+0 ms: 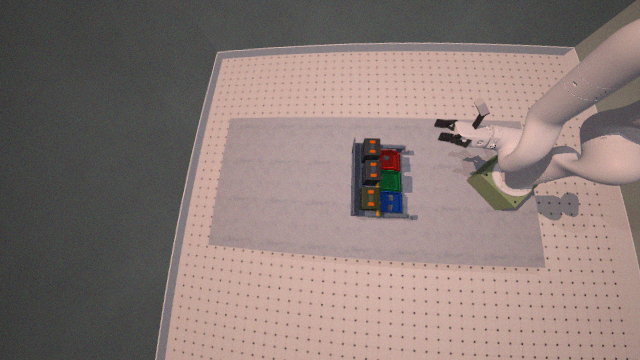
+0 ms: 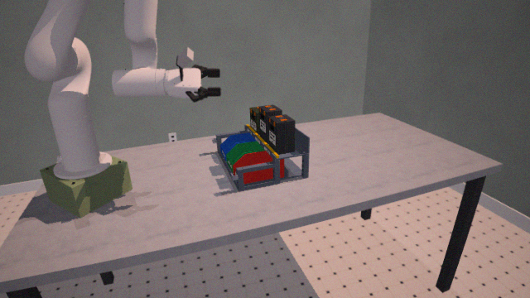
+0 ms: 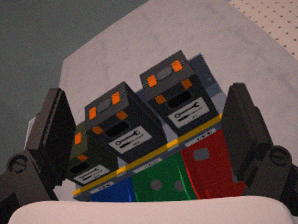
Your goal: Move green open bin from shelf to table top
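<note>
The green open bin (image 1: 391,181) (image 2: 245,149) (image 3: 162,172) sits in the lower front row of the grey shelf (image 1: 356,180) (image 2: 305,165), between the red bin (image 1: 392,161) (image 2: 257,176) (image 3: 207,167) and the blue bin (image 1: 396,204) (image 2: 238,138) (image 3: 115,192). Two grey round parts show in the green bin in the wrist view, where my gripper's body hides its near end. My gripper (image 1: 439,130) (image 2: 219,82) (image 3: 147,104) is open and empty. It points level toward the shelf, well above the table and short of the bins, off to the red bin's side.
Two black cases (image 1: 371,172) (image 2: 282,134) (image 3: 122,120) and an olive case (image 1: 370,199) (image 3: 85,155) stand on the upper level, behind a yellow strip (image 2: 265,142) (image 3: 172,145). The shelf stands on the grey table top (image 1: 280,175) (image 2: 352,145). Grey rails and posts flank the bin row.
</note>
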`<action>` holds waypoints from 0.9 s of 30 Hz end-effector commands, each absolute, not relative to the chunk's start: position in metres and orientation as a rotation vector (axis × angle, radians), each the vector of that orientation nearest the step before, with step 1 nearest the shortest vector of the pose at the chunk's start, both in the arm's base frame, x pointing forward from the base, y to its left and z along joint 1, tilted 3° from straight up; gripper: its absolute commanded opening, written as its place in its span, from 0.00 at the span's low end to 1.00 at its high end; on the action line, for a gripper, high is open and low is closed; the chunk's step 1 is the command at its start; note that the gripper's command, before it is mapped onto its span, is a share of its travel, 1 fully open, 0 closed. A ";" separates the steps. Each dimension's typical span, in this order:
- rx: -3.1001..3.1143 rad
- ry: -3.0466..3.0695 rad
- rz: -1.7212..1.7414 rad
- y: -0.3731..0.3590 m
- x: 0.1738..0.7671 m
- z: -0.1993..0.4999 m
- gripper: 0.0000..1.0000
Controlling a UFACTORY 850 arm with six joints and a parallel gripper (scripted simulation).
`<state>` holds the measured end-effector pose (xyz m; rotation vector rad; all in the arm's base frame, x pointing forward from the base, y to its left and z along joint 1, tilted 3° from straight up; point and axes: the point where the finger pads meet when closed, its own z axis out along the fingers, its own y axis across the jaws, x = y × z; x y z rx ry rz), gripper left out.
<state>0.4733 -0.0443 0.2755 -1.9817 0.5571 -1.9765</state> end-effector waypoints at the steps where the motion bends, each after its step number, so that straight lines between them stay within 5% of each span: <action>1: -1.982 0.567 -1.983 -0.017 0.479 0.276 1.00; 27: -1.953 0.344 -1.857 0.037 0.475 0.276 1.00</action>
